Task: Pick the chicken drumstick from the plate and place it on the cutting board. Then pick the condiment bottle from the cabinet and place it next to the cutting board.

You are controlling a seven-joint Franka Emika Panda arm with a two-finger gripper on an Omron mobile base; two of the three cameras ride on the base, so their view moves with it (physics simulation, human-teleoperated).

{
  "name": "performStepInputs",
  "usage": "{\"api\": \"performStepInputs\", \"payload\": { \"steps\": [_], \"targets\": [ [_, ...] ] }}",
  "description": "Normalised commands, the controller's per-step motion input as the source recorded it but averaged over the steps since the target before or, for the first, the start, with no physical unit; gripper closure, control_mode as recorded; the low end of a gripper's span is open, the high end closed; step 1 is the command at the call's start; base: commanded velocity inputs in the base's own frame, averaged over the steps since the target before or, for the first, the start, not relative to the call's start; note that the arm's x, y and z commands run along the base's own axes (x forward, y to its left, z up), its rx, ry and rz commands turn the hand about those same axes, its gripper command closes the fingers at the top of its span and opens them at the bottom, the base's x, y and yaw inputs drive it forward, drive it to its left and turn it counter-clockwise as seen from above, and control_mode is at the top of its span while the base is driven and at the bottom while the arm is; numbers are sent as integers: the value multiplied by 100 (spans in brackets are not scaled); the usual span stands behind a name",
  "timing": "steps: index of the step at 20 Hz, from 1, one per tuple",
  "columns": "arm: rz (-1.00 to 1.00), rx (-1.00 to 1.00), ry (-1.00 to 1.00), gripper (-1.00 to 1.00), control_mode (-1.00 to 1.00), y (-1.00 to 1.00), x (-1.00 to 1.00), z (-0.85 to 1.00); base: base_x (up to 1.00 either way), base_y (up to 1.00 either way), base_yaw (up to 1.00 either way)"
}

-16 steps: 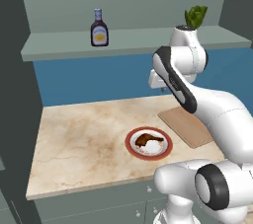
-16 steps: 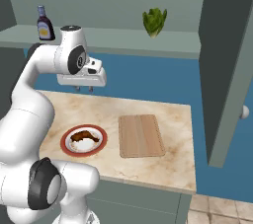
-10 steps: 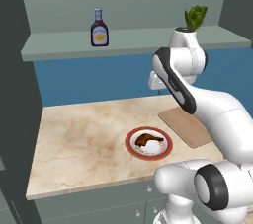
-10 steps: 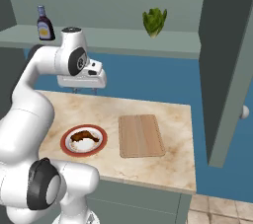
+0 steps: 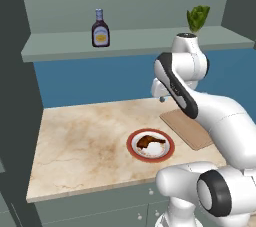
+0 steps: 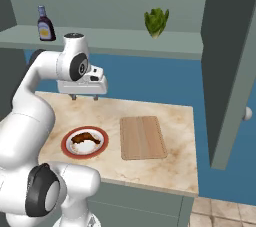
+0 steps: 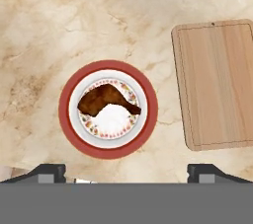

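Hovering high over the beige marble-topped counter [image 6: 170, 166], the white arm's two-finger gripper [image 6: 84, 97] hangs with its jaws spread wide and empty. Up behind sits the grey-green wall cabinet [image 5: 145, 41], and to the side the flat light-brown wooden cutting board [image 7: 217, 82] lies bare. Beside it, the round white plate with the red-orange rim [image 7: 108, 109] carries the small dark-brown chicken drumstick [image 7: 105, 98], lying across the plate's middle. The risk, I'd say: that thin bone end slips free if the fingers close there, or the pads strike the rim and shove the plate. The dark-brown condiment bottle [image 5: 100, 29] waits on the shelf.
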Motion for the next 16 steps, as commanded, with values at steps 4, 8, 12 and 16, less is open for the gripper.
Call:
{"api": "performStepInputs", "payload": {
  "steps": [4, 8, 12, 16],
  "targets": [
    [12, 0, 3, -100, -100, 0, -18, -17, 0, 0, 0],
    [14, 0, 3, -100, -100, 0, -17, -16, 0, 0, 0],
    [16, -3, 4, -100, -100, 0, -16, -19, 0, 0, 0],
    [17, -5, 4, -100, -100, 0, -13, -21, 0, 0, 0]
  ]
}}
